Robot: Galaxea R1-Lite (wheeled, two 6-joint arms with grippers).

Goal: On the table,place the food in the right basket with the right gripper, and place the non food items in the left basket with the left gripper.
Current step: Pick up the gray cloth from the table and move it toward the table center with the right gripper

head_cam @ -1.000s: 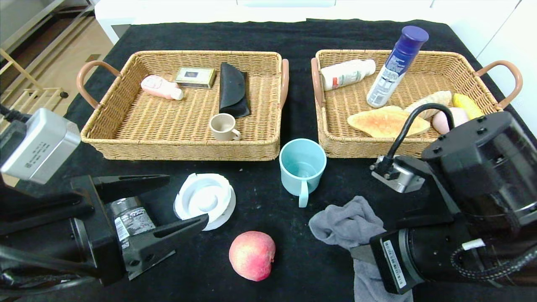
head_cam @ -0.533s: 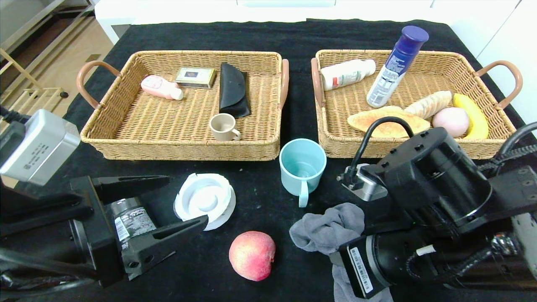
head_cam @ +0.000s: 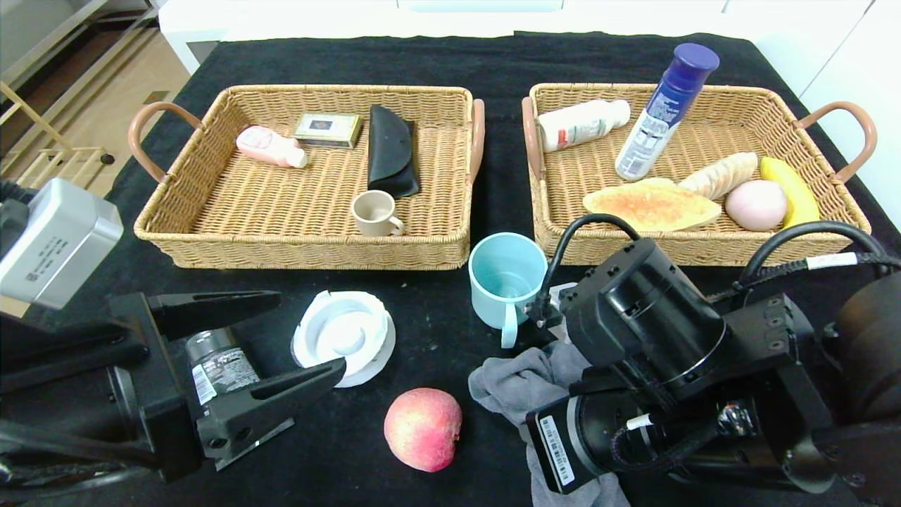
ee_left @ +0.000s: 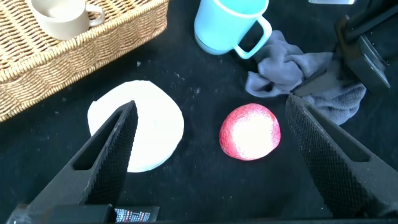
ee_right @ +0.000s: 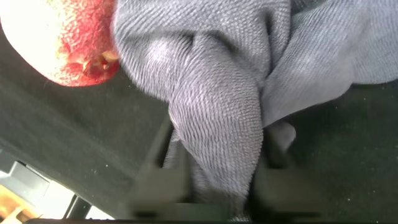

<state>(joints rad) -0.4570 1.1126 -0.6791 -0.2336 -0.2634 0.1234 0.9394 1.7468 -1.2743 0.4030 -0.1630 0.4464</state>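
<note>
Red-pink peach (head_cam: 422, 428) lies on the table (head_cam: 450, 56) beside the right gripper (ee_right: 217, 177), whose slightly parted jaws straddle a grey cloth (head_cam: 521, 380); left gripper (ee_left: 211, 155) gapes wide, empty, over peach and white lid (head_cam: 345, 336); blue mug (head_cam: 507, 282) behind.

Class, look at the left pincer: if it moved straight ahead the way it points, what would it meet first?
Probably the blue mug, which lies beyond the open fingers of the left pincer in its wrist view, with the white lid nearer; depth is uncertain.
</note>
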